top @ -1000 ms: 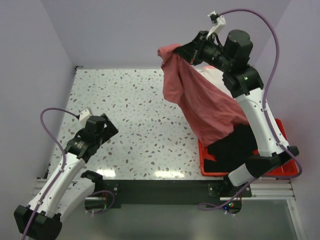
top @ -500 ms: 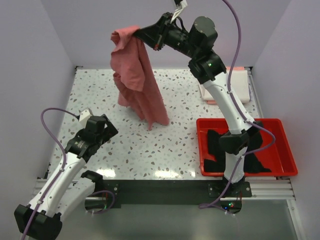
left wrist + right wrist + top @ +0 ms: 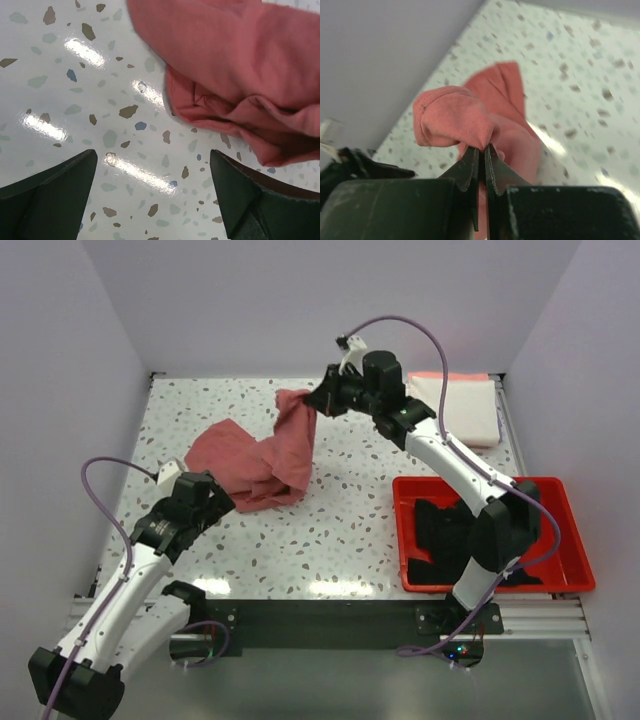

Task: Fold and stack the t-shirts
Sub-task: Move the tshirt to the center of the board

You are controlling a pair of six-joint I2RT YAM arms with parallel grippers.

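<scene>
A dusty rose-red t-shirt (image 3: pixel 250 465) lies crumpled on the speckled table, one end lifted toward the back. My right gripper (image 3: pixel 312 405) is shut on that raised end; its wrist view shows a bunch of the rose-red t-shirt (image 3: pixel 452 117) pinched between the closed fingertips of the right gripper (image 3: pixel 481 147). My left gripper (image 3: pixel 222 502) sits open just at the near-left edge of the cloth, touching nothing. In the left wrist view the rose-red t-shirt (image 3: pixel 240 75) fills the upper right, beyond the left gripper (image 3: pixel 152 172). A black t-shirt (image 3: pixel 455 535) lies in the red tray (image 3: pixel 575 540). A folded cream-white t-shirt (image 3: pixel 462 405) rests on a peach-pink one (image 3: pixel 450 376) at the back right.
The red tray stands at the near right, beside the right arm's base. Lilac walls close in the table on the left, back and right. Bare speckled tabletop (image 3: pixel 340 530) lies between the rose-red shirt and the tray.
My right arm has swung the rose-red t-shirt from above the tray to the left and lowered it, so most of it now lies on the table. The left arm has not moved.
</scene>
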